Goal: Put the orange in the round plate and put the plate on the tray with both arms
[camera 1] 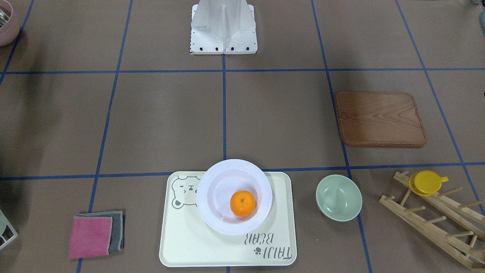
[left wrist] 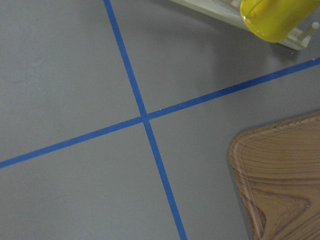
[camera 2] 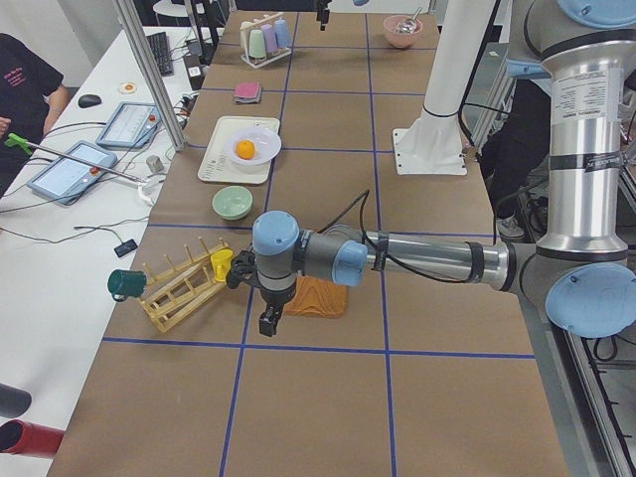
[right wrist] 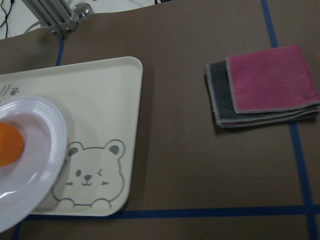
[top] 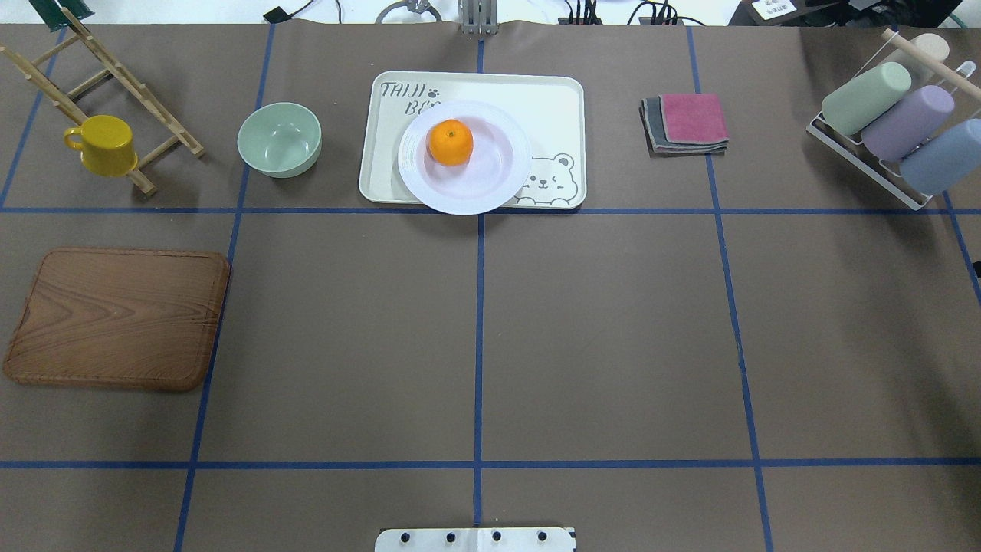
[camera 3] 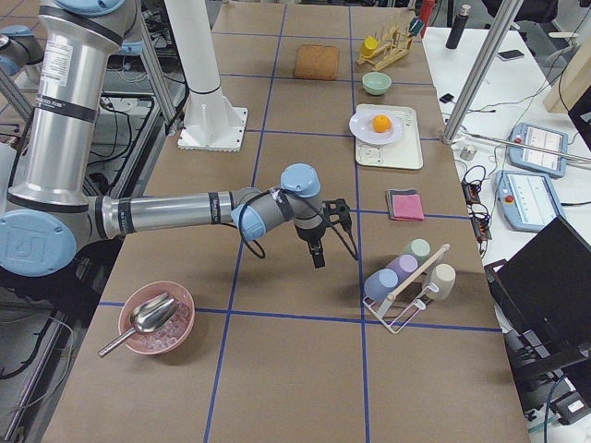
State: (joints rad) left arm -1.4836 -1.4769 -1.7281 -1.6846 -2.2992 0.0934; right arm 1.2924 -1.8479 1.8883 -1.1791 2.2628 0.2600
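Observation:
The orange (camera 1: 243, 203) lies in the round plate (camera 1: 204, 197), a little off its centre. The white plate rests on the cream tray (camera 1: 189, 242) and overhangs the tray's edge on the robot's side. The right wrist view catches the tray (right wrist: 100, 100), the plate's rim (right wrist: 35, 165) and a sliver of orange (right wrist: 9, 145). Both arms are drawn back from the tray. My left gripper (camera 2: 268, 320) hangs near the wooden board, and my right gripper (camera 3: 319, 258) hangs over bare table. Neither side view lets me tell whether they are open or shut.
A wooden board (top: 115, 318) lies at the left. A pale-green bowl (top: 279, 139) and a yellow cup (top: 103, 144) on a wooden rack (top: 115, 84) stand left of the tray. Folded cloths (top: 686, 123) and a rack of cups (top: 889, 123) are at the right.

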